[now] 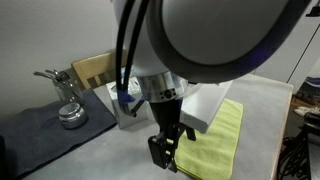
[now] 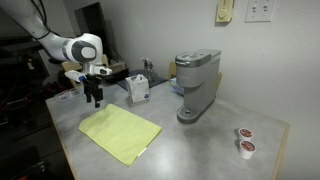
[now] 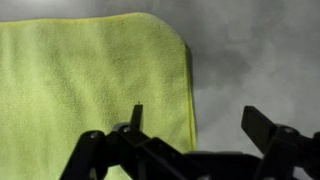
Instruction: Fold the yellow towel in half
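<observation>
Exterior view, close behind the arm: the gripper [image 1: 165, 150] hangs low over the table with its jaws parted and nothing between them. The yellow towel [image 1: 220, 135] lies flat just beside it, its long axis running away from the camera.

Exterior view, across the table [image 2: 200, 140]: the gripper [image 2: 95, 98] stands at the towel's far end. The yellow towel [image 2: 122, 135] spreads from there toward the camera, apart from the tissue box [image 2: 138, 90] and the coffee machine [image 2: 197, 85].

Wrist view: the open gripper [image 3: 200, 125] straddles one side hem of the yellow towel [image 3: 90, 80], near a rounded corner. One of its fingers [image 3: 135, 115] is over cloth, the other over bare table [image 3: 260, 60]. The fingertips do not touch the cloth. Judged from this, the coming move needs that hem pinched and carried along the long axis to the opposite end.
</observation>
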`<state>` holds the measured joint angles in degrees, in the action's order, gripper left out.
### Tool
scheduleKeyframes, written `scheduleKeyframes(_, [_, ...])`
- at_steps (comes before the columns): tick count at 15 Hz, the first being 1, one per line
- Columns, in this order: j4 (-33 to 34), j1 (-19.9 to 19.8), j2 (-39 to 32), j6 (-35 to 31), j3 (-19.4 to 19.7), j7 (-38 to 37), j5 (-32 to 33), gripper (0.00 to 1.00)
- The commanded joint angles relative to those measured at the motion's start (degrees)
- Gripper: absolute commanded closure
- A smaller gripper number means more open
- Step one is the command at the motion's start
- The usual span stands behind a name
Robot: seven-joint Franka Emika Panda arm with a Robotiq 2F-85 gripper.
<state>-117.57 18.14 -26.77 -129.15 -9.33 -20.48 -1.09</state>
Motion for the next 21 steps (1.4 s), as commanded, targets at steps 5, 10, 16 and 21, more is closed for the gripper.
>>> scheduleKeyframes(5, [4.19,-0.1,-4.82,3.69,1.39,1.18,0.61,0.0])
scheduleKeyframes(10, [5.78,-0.4,-6.07,5.29,2.14,1.5,0.37,0.0])
scheduleKeyframes(16, [4.81,0.17,-5.78,3.5,2.31,-0.12,0.05,0.0])
scheduleKeyframes(21, [5.54,0.24,-6.96,3.65,2.22,0.06,0.03,0.0])
